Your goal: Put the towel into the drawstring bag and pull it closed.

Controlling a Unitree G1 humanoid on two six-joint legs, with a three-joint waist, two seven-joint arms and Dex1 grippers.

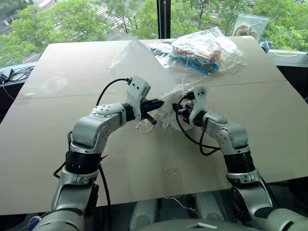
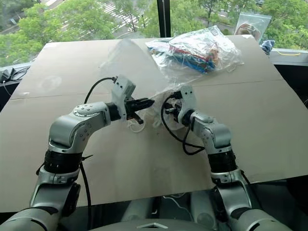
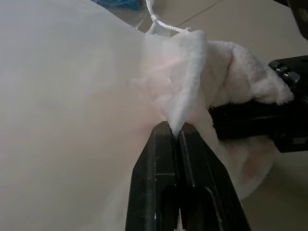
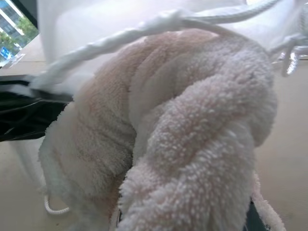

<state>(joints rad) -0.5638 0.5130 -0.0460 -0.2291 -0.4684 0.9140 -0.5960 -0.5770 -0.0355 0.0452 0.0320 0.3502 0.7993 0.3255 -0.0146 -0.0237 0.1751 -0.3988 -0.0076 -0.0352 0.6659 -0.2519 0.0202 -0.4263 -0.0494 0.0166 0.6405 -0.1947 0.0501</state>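
1. Left gripper (image 3: 174, 129): jaws together, clamped on bag (image 3: 72, 96) rim.
2. Right gripper (image 1: 182, 109): jaws clamped on towel (image 4: 192, 134).
3. Towel at bag mouth, above surface (image 1: 57, 134).

Hidden and cut-off parts

The towel (image 4: 192, 144) covers the right claw's fingers in the right wrist view; the drawstring bag (image 3: 72, 120) runs past the picture's edges; the clear bag's (image 1: 197, 50) colourful contents are too small to identify.

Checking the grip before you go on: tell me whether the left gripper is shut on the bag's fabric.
Yes, in the left wrist view the left gripper has its fingers pressed together on the drawstring bag at its gathered edge.
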